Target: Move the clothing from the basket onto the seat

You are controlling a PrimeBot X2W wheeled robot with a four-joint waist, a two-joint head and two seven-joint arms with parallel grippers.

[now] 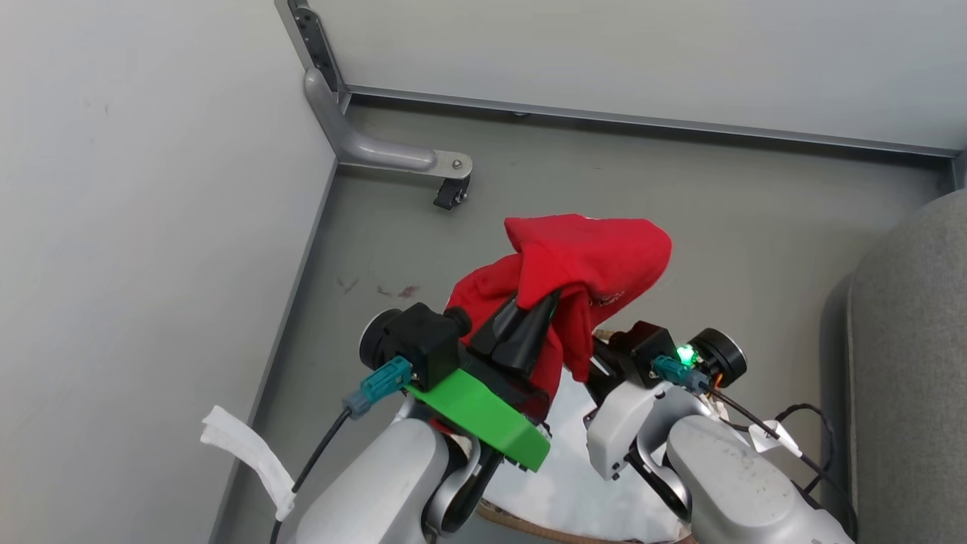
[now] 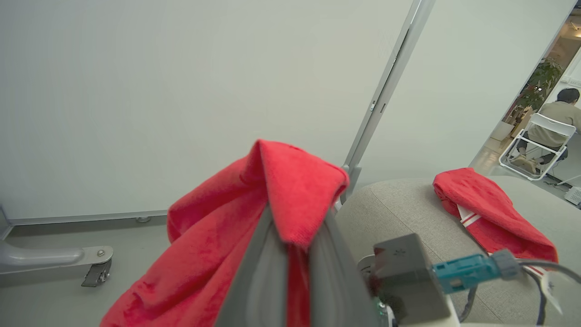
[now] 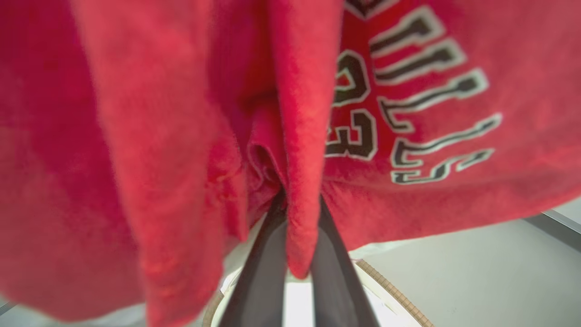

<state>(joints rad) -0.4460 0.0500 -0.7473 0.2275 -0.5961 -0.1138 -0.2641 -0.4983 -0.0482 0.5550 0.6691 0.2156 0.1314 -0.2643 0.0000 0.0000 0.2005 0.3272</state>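
Red jersey (image 3: 454, 195) lettering faces the right wrist view.

Bright red jersey (image 3: 431, 190) — black lettering outlined in white. A second red garment (image 2: 490, 213) carries white stripe trim. Seat cushion (image 2: 399, 209) grey; basket rim (image 3: 392, 289) — brown, woven.

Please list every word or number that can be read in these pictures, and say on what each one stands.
"BULLS": on the red jersey, turned sideways, first letter partly cut off at the top edge.
"23": on the same jersey, beside that word.
Small marks on the grey block: too small to read.
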